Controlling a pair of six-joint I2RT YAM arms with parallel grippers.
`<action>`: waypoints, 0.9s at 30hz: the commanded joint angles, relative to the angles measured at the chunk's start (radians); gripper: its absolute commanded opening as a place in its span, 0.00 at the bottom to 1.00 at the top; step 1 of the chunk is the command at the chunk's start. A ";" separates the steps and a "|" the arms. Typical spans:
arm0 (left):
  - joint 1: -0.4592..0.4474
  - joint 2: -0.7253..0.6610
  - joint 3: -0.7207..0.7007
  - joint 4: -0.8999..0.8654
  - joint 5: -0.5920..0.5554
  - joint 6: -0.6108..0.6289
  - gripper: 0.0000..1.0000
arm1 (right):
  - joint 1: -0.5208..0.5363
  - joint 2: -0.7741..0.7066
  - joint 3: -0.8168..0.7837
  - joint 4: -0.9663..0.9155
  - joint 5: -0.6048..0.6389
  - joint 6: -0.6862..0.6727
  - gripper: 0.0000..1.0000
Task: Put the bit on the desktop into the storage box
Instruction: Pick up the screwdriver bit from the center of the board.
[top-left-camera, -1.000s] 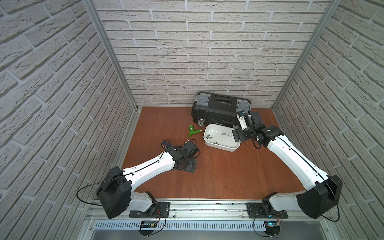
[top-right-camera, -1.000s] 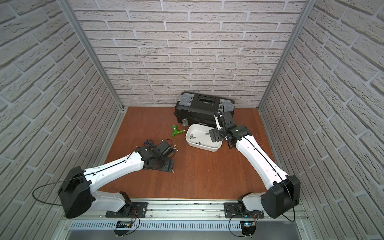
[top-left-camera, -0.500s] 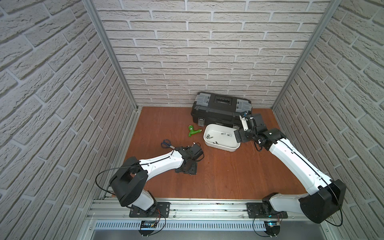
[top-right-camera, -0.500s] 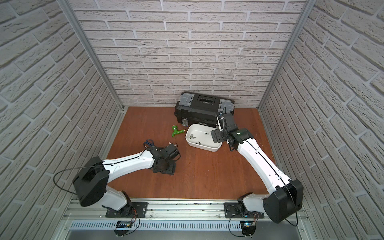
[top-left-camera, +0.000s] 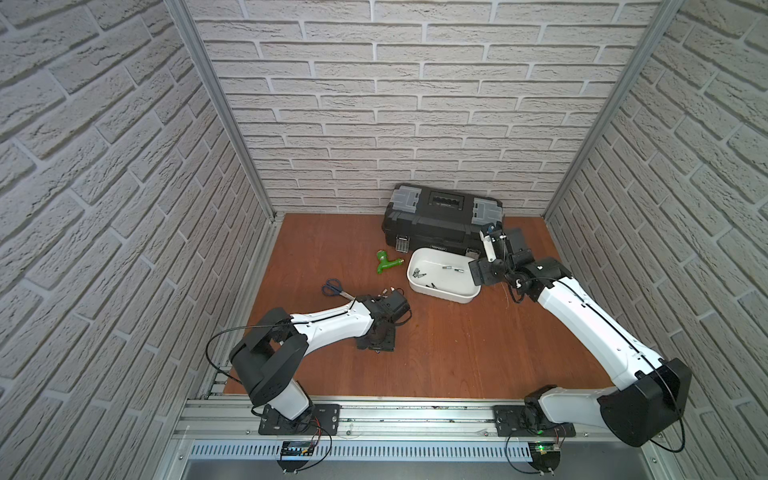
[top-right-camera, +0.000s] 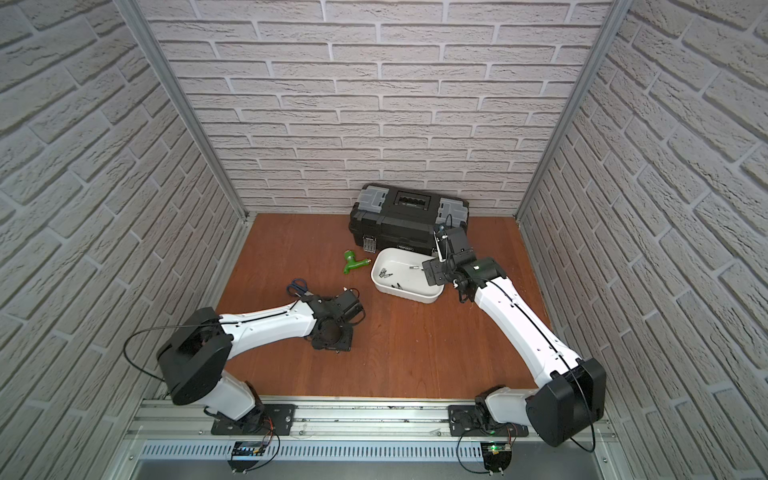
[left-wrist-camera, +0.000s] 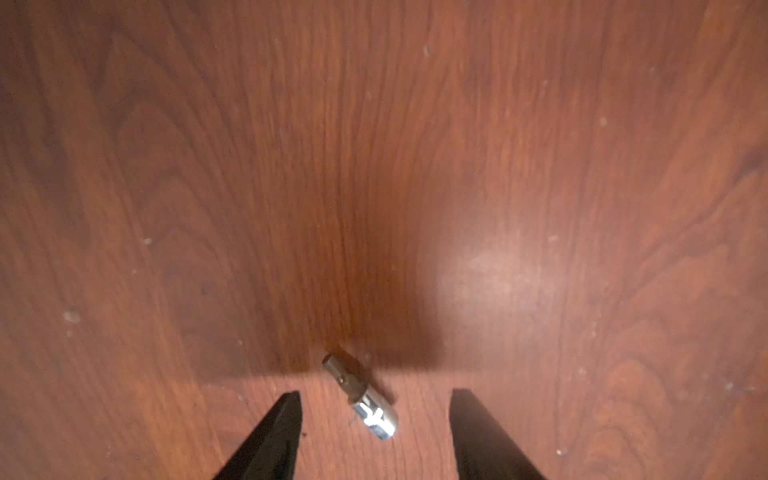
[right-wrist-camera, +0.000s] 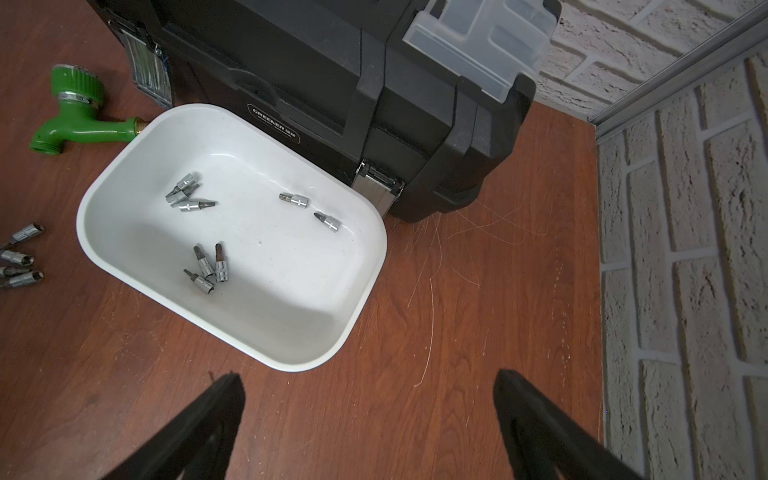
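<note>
Black toolbox (top-left-camera: 432, 226) at back wall; green tap (top-left-camera: 385, 263); blue-handled scissors (top-left-camera: 333, 287).

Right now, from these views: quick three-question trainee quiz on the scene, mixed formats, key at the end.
1. True or false: the small silver bit lies on the reddish-brown wood-grain desktop between the left fingers, touched by neither.
2. Which thing stands right behind the white rounded plastic storage box, toward the back wall? A) blue-handled scissors B) black plastic toolbox C) green plastic tap
3. Fill in: the right fingers are ___ and hold ___.

Key: 1 true; 2 B; 3 open, nothing.
</note>
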 joint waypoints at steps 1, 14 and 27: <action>-0.009 0.015 -0.022 -0.003 0.008 -0.018 0.60 | -0.008 -0.016 -0.012 0.034 0.018 -0.003 0.98; -0.023 0.011 -0.064 0.015 0.008 -0.045 0.49 | -0.008 -0.014 -0.019 0.040 0.019 0.005 0.98; -0.023 0.018 -0.084 0.038 -0.021 -0.046 0.27 | -0.007 -0.053 -0.028 0.043 0.026 0.012 0.98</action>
